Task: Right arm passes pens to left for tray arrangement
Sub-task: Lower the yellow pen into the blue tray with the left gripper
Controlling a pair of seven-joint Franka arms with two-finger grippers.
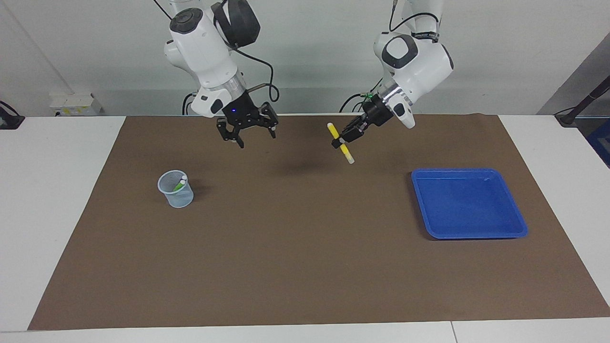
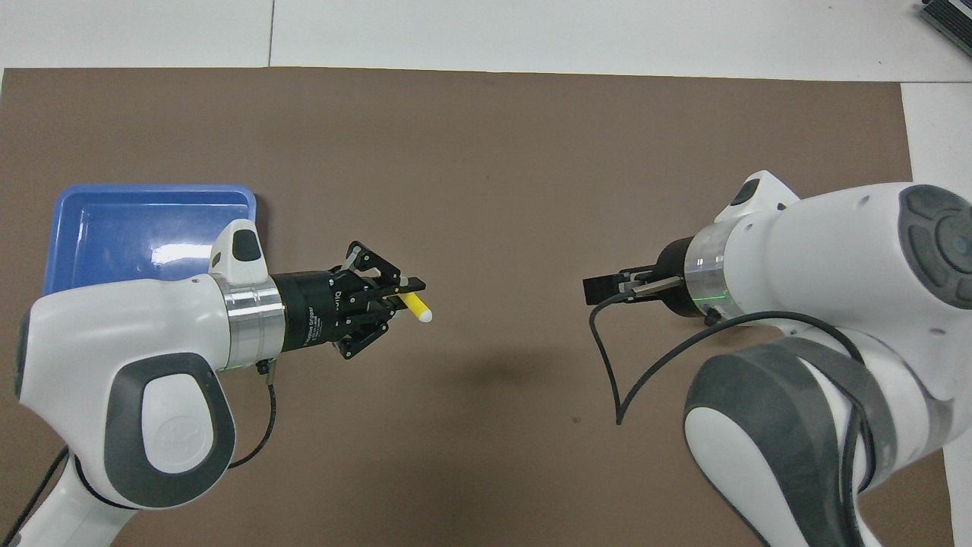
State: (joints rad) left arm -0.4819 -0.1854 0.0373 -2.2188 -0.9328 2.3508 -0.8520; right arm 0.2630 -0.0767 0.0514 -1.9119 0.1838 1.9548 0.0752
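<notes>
My left gripper is shut on the yellow pen at its middle. It holds the pen tilted in the air over the brown mat, beside the tray on the side toward the table's middle. The gripper and the pen also show in the overhead view. The blue tray lies flat with nothing in it at the left arm's end; it shows in the overhead view too. My right gripper is open and holds nothing, raised over the mat. The green pen stands in a mesh cup. The purple pen is not visible.
A small pale blue mesh cup stands on the mat toward the right arm's end; my right arm hides it in the overhead view. The brown mat covers most of the white table. A black cable hangs from the right wrist.
</notes>
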